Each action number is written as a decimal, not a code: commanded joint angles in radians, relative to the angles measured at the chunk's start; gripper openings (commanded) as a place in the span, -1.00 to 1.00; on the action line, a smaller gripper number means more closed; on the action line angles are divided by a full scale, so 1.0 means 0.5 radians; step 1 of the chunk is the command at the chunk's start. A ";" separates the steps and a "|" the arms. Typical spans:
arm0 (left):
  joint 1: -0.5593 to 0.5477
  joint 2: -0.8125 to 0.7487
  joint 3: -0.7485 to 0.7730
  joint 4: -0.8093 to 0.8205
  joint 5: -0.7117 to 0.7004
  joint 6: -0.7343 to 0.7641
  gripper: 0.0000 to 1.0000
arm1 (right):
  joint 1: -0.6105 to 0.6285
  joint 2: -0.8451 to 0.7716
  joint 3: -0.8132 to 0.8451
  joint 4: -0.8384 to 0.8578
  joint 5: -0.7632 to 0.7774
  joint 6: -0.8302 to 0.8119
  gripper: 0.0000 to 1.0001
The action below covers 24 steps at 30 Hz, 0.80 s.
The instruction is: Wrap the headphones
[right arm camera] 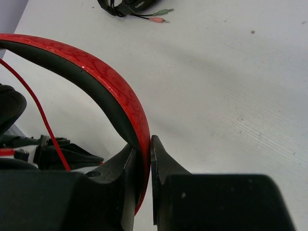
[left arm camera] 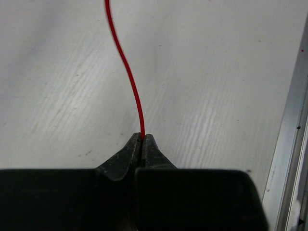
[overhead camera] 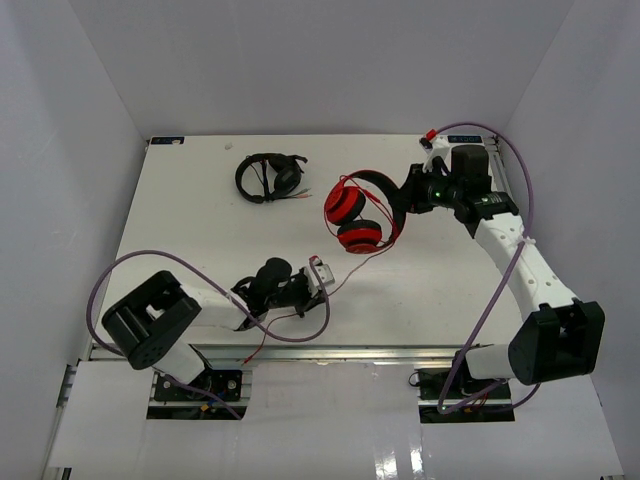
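The red headphones (overhead camera: 356,212) stand at the table's middle right, with two round earcups and a red headband with black lining (right arm camera: 110,91). My right gripper (overhead camera: 403,201) is shut on the headband (right arm camera: 143,154) and holds it up. The thin red cable (left arm camera: 126,67) runs from the earcups down toward my left gripper (overhead camera: 318,283), which is shut on it (left arm camera: 142,136) near the table's front edge. A stretch of cable also hangs past the headband in the right wrist view (right arm camera: 41,113).
Black headphones (overhead camera: 270,176) with loose plugs (right arm camera: 156,17) lie at the back left of the white table (overhead camera: 200,230). The metal rail of the table's front edge (left arm camera: 291,159) runs just on the near side of my left gripper. White walls enclose the table.
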 commanded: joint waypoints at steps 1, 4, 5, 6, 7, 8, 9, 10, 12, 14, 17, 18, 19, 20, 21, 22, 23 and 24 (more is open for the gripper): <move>0.136 -0.155 0.014 -0.081 0.145 -0.044 -1.00 | -0.012 -0.138 0.000 -0.002 -0.138 -0.143 -0.85; 0.241 -0.165 0.100 -0.212 0.189 -0.047 -1.00 | -0.012 -0.190 -0.022 -0.034 -0.218 -0.326 -0.85; 0.279 -0.169 0.127 -0.252 0.209 -0.049 -1.00 | -0.012 -0.209 -0.033 -0.045 -0.233 -0.379 -0.85; 0.313 -0.172 0.151 -0.287 0.227 -0.048 -1.00 | -0.012 -0.226 -0.043 -0.054 -0.244 -0.424 -0.85; 0.338 -0.175 0.176 -0.322 0.239 -0.045 -1.00 | -0.012 -0.240 -0.054 -0.063 -0.249 -0.461 -0.85; 0.365 -0.176 0.208 -0.371 0.250 -0.040 -1.00 | -0.010 -0.258 -0.068 -0.076 -0.258 -0.507 -0.85; 0.393 -0.178 0.241 -0.421 0.262 -0.034 -1.00 | -0.009 -0.277 -0.082 -0.089 -0.267 -0.553 -0.85; 0.415 -0.175 0.272 -0.458 0.275 -0.037 -1.00 | -0.012 -0.286 -0.098 -0.098 -0.274 -0.584 -0.85; 0.477 -0.162 0.353 -0.567 0.318 -0.028 -1.00 | -0.012 -0.329 -0.147 -0.123 -0.347 -0.683 -0.85; 0.519 -0.138 0.422 -0.670 0.341 -0.016 -1.00 | -0.011 -0.353 -0.176 -0.148 -0.400 -0.740 -0.85; 0.566 -0.104 0.517 -0.788 0.367 -0.010 -1.00 | -0.009 -0.373 -0.200 -0.200 -0.504 -0.832 -0.85; 0.573 -0.096 0.553 -0.812 0.379 -0.015 -1.00 | -0.007 -0.377 -0.210 -0.210 -0.511 -0.865 -0.85; 0.584 -0.100 0.574 -0.848 0.386 -0.025 -1.00 | -0.004 -0.382 -0.216 -0.223 -0.507 -0.888 -0.85; 0.594 -0.111 0.601 -0.880 0.397 -0.039 -1.00 | -0.002 -0.387 -0.227 -0.233 -0.483 -0.914 -0.85; 0.601 -0.124 0.636 -0.906 0.414 -0.053 -1.00 | 0.001 -0.392 -0.246 -0.238 -0.445 -0.944 -0.85; 0.608 -0.137 0.671 -0.931 0.431 -0.068 -1.00 | 0.003 -0.397 -0.264 -0.242 -0.406 -0.974 -0.85; 0.608 -0.155 0.695 -0.969 0.446 -0.087 -1.00 | 0.005 -0.398 -0.278 -0.231 -0.356 -0.984 -0.85; 0.609 -0.174 0.718 -1.006 0.462 -0.107 -1.00 | 0.006 -0.400 -0.292 -0.220 -0.306 -0.994 -0.85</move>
